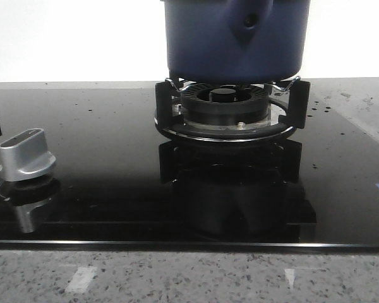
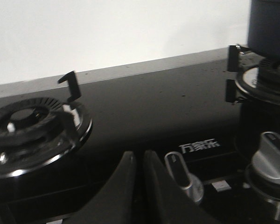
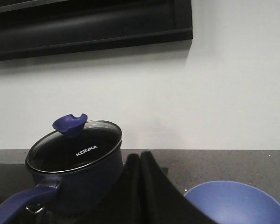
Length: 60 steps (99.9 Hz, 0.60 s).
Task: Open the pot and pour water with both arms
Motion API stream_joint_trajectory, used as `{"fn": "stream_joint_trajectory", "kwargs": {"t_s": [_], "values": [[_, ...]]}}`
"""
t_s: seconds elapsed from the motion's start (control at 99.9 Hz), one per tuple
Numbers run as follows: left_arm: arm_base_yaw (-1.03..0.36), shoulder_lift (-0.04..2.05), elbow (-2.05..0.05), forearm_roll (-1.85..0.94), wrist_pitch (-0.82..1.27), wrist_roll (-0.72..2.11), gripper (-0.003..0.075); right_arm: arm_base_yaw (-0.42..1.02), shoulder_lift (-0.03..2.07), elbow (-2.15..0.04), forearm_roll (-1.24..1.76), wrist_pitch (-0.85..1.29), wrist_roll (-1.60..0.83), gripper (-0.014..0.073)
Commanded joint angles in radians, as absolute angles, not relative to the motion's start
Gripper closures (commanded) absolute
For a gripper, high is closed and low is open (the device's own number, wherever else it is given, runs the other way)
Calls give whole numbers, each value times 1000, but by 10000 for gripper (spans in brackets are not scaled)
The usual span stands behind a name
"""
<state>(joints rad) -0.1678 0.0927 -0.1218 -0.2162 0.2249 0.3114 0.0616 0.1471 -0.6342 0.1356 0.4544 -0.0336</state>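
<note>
The dark navy-blue pot (image 1: 234, 44) stands on the burner's black supports, its handle mount with a round hole facing me. In the right wrist view the pot (image 3: 79, 179) carries a glass lid (image 3: 74, 147) with a blue knob (image 3: 70, 124), and its blue handle (image 3: 23, 203) sticks out. My right gripper (image 3: 140, 156) is shut and empty. My left gripper (image 2: 139, 156) is shut and empty, low over the black cooktop; the pot's side (image 2: 269, 28) shows at that view's edge. Neither gripper shows in the front view.
A black burner ring (image 1: 226, 107) sits under the pot. A second burner (image 2: 30, 123) lies near the left gripper. Silver stove knobs (image 2: 183, 176) (image 2: 272, 157) (image 1: 25, 154) stand on the glass cooktop (image 1: 101, 170). A blue bowl (image 3: 238, 203) sits beside the pot. A speckled counter edge (image 1: 189, 278) runs in front.
</note>
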Motion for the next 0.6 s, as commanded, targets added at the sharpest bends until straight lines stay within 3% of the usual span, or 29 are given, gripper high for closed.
{"fn": "stream_joint_trajectory", "kwargs": {"t_s": [0.0, 0.2, 0.591], "values": [[-151, 58, -79, -186, 78, 215, 741, 64, 159, -653, 137, 378, -42, 664], [-149, 21, 34, -90, 39, 20, 740, 64, 159, -653, 137, 378, -42, 663], [-83, -31, 34, -91, 283, 20, 741, 64, 159, -653, 137, 382, -42, 663]]}}
